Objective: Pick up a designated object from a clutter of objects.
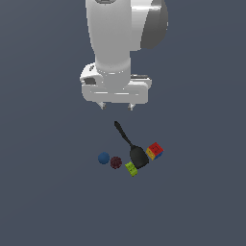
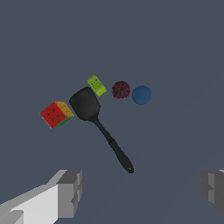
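The designated object, a small dark red bumpy ball (image 1: 116, 162) (image 2: 120, 89), rests on the grey surface in the clutter of objects. A smooth blue ball (image 1: 103, 158) (image 2: 141, 95) lies just beside it, toward the exterior view's left. A lime-green block (image 1: 131, 168) (image 2: 96, 85), a black spatula (image 1: 132, 149) (image 2: 94, 116) and a multicoloured cube (image 1: 154, 151) (image 2: 56, 114) lie to its other side. My gripper (image 1: 116, 106) (image 2: 142, 190) hangs open high above the clutter, over the spatula's handle end, holding nothing.
The flat dark grey surface (image 1: 48, 192) spreads around the small group. The arm's white body (image 1: 120, 38) fills the upper middle of the exterior view.
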